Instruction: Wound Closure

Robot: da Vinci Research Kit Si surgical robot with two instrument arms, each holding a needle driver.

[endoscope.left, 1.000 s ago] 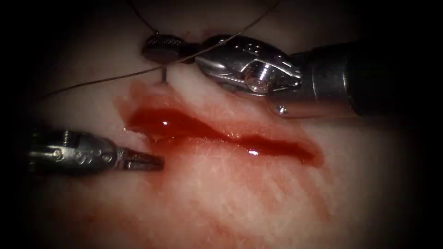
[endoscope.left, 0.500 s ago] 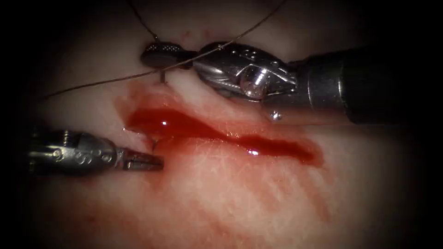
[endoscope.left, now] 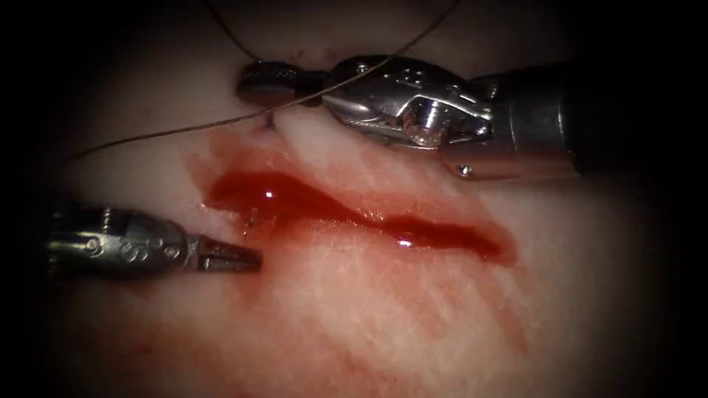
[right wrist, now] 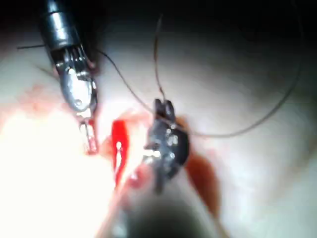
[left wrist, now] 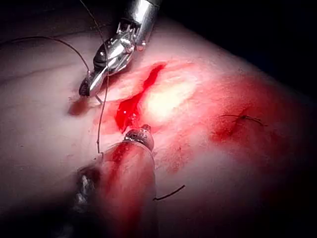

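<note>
Pork-belly tissue (endoscope.left: 383, 309), pale pink and streaked red, is lying across the endoscope view with its long dark-red cut (endoscope.left: 354, 214) running from the centre left toward the lower right, glossy red fluid (endoscope.left: 265, 193) pooling along it. At the upper centre the right arm's shiny steel needle driver (endoscope.left: 274, 76) is reaching in from the right, its dark jaws clamped on the thin curved metal needle (endoscope.left: 270, 118) near its trailing end. The needle is standing almost upright just above the cut's left end, with its lower part sunk in the tissue (how deep, the frames are not showing). Fine dark thread (endoscope.left: 169, 133) is trailing from there toward the left edge, and more strands are rising to the top of the frame. At the lower left the left arm's grey steel needle driver (endoscope.left: 240, 258) is lying just below the cut's left end, jaws pressed together and holding nothing. Seen from the left wrist, the right tool (left wrist: 86, 89) is gripping beside the cut (left wrist: 133, 101).
</note>
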